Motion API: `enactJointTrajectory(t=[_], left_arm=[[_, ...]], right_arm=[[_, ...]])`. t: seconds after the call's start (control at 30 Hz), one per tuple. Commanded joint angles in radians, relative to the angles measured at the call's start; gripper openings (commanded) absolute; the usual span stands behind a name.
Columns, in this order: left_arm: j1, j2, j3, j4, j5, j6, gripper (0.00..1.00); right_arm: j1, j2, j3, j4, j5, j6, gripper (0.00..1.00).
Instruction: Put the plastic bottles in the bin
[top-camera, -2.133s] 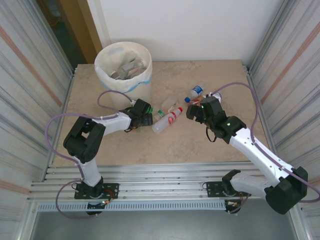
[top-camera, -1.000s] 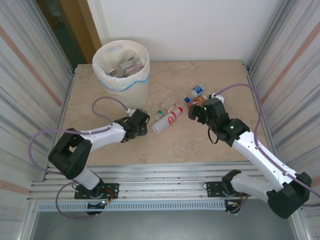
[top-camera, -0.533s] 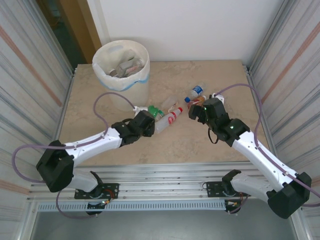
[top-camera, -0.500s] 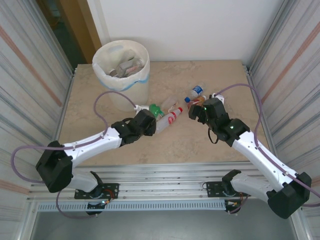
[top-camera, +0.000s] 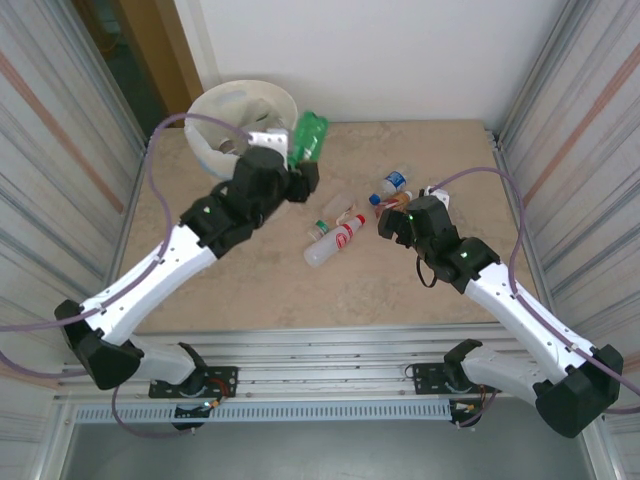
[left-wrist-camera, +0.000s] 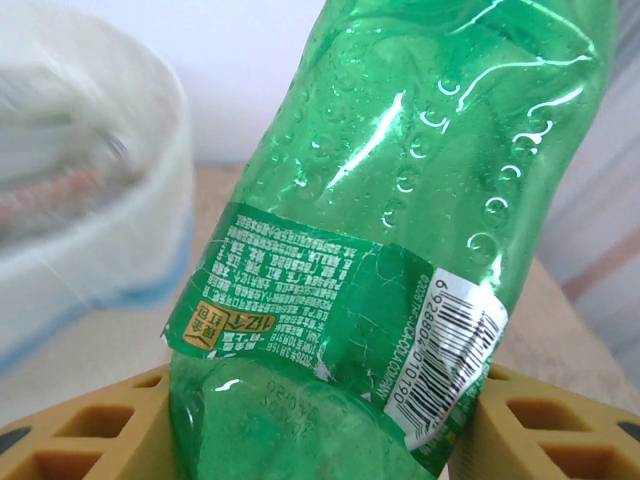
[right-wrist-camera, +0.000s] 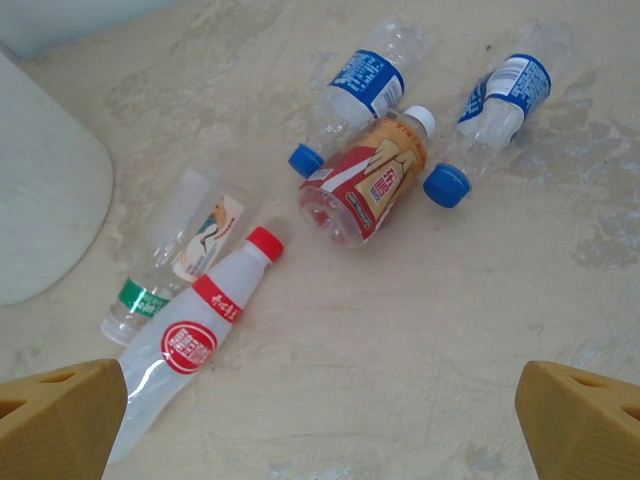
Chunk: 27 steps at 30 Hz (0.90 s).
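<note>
**Green bottle (top-camera: 308, 135) raised beside the bin, five more on the table**

The green bottle is in the left gripper (top-camera: 293, 172). The jaws are clenched on its lower part, and the wrist camera shows a yellow pad pressing on each side of it. It is lifted off the table (top-camera: 400, 300) and stands close to the rim of the bin (top-camera: 240, 86). I cannot tell if it is already over the opening. I judge this one is almost finished: it needs only the last reach and the release.

Inside the bin I see some shapes, but I cannot count them.

Five bottles are left, lying in a loose group (right-wrist-camera: 350, 190) on the table. Two are clear with blue caps, one has a red label, one has a green band, and one is whitish with a red cap. The right gripper (right-wrist-camera: 320, 420) hangs over them with jaws spread wide, grasping nothing.
</note>
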Motion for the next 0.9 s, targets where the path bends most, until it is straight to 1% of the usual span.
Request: enactJointTrajectory(t=[0.0,0.17,0.27,0.37,0.5,0.67,0.87], left_arm=[[0.095,0.044,0.085,-0.053,0.003,-0.001,0.35],[0.249,0.134,0.196,-0.096,0.047,-0.068,0.34],[0.313,0.198,0.264,-0.124,0.068,-0.095,0.34],[0.359,0.262,0.33,-0.15,0.083,-0.108,0.35],[0.396,0.342,0.426,-0.209,0.064,-0.118,0.36],[0.427,0.408,0.499,-0.268,0.019,-0.121,0.38],[0.441,0.431,0.496,-0.302,-0.048,-0.125,0.46]], right_arm=[[-0.001,-0.027,-0.016,0.005,0.001,0.035,0.98],[0.002,-0.03,-0.016,-0.005,0.001,0.036,0.98],[0.004,-0.029,-0.013,-0.005,-0.002,0.035,0.98],[0.005,-0.022,-0.009,-0.004,-0.01,0.035,0.98],[0.01,-0.015,-0.006,-0.002,-0.015,0.036,0.98],[0.016,-0.006,0.004,-0.008,-0.019,0.032,0.98],[0.019,0.003,0.02,-0.014,-0.019,0.022,0.98]])
